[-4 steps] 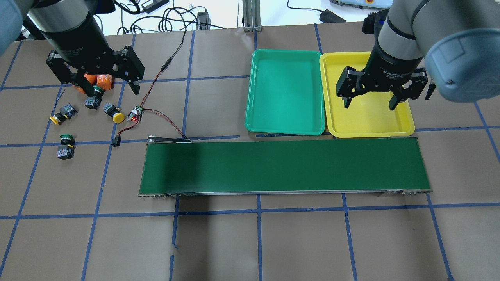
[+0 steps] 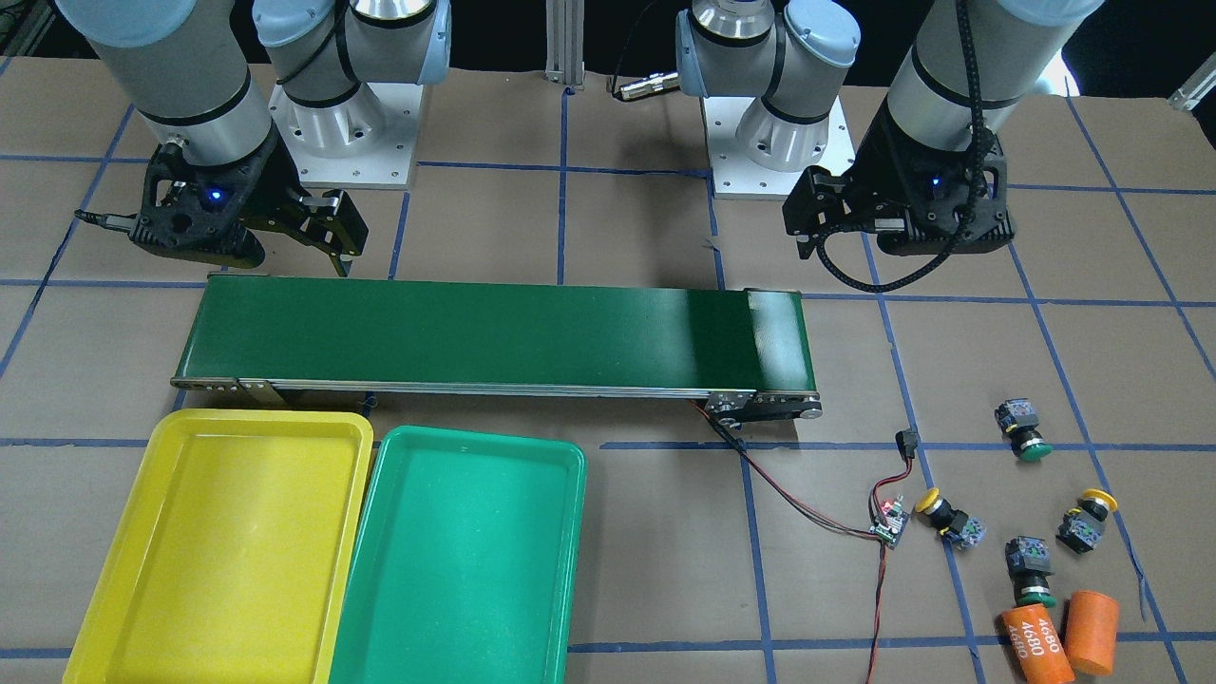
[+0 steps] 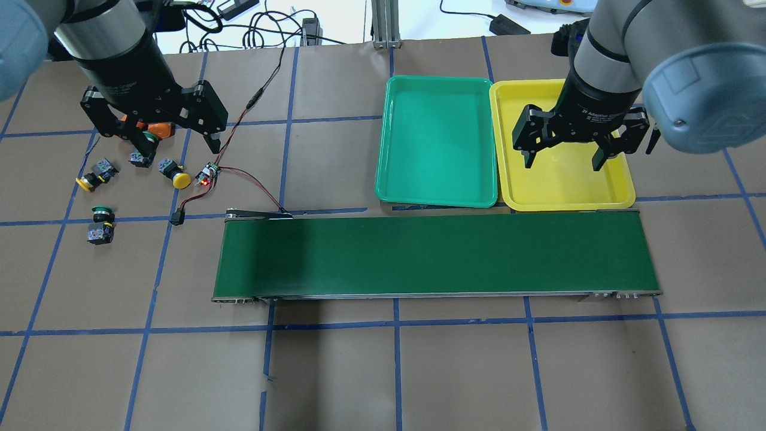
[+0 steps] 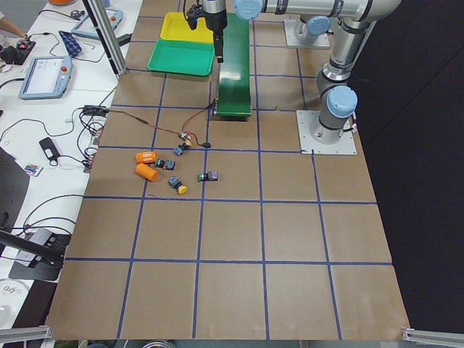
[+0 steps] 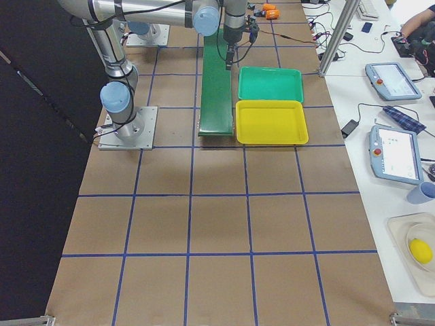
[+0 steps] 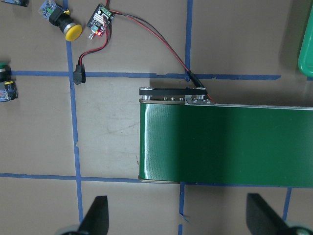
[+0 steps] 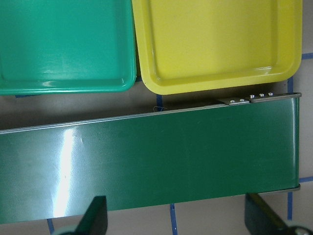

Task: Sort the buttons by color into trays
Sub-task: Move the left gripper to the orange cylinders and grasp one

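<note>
Since a moment ago both arms have shifted only slightly: each gripper [image 3: 179,143] has come down a little. On the left gripper the jaws stand wide apart and hold nothing, and it hangs above the left end of the conveyor belt, beside the buttons scattered on the table [image 3: 359,371]. One green-capped button [image 3: 142,152] lies out past its left-hand finger, next to two orange cylinders [image 3: 158,127] partly hidden behind the gripper. One yellow-capped button [image 3: 173,172] lies well to the left of the gap between the fingers. The other yellow-capped button [image 3: 93,175] lies out past the left-hand finger. The second green-capped button [image 3: 100,224] lies farther off on that same side, nearer the robot. The right gripper, also spread wide and empty, hangs just on the robot's side of the yellow tray [image 3: 562,194], with the green tray [image 3: 437,143] right beside that tray on the gripper's left. Nothing lies in either tray. Right under this gripper runs the conveyor belt [image 3: 437,254].
</note>
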### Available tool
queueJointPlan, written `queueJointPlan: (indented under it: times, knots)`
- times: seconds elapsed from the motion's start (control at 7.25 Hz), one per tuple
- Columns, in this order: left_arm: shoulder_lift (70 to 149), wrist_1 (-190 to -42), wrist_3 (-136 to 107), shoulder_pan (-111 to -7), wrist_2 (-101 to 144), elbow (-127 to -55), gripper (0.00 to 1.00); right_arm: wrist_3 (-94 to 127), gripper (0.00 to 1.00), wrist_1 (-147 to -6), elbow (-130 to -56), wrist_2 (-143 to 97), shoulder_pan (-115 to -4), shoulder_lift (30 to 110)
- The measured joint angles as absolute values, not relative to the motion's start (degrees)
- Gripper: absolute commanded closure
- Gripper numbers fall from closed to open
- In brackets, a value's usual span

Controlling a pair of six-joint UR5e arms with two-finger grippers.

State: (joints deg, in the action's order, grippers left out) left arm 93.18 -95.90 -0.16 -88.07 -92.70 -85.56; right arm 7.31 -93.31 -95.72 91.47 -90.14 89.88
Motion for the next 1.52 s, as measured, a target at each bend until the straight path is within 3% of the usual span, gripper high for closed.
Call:
queueJointPlan:
  times: [0.41, 1.1, 1.52]
  knots:
    - [98.63, -91.7, 0.09, -87.38, -92.04, -83.84, 0.0, 7.23, 0.0, -93.21, -95.89, 91.53, -89.81, 91.13]
    - [119.17, -87.32, 7.32, -79.7, -92.04, -67.81, 0.0, 6.6, 0.0, -93.14, -95.59, 91.2, -89.74, 90.25]
    - [128.66, -76.11, 14.07, -73.7, -92.13, -66.01, 0.0, 6.96, 0.0, -93.25, -95.08, 86.98, -89.77, 91.62]
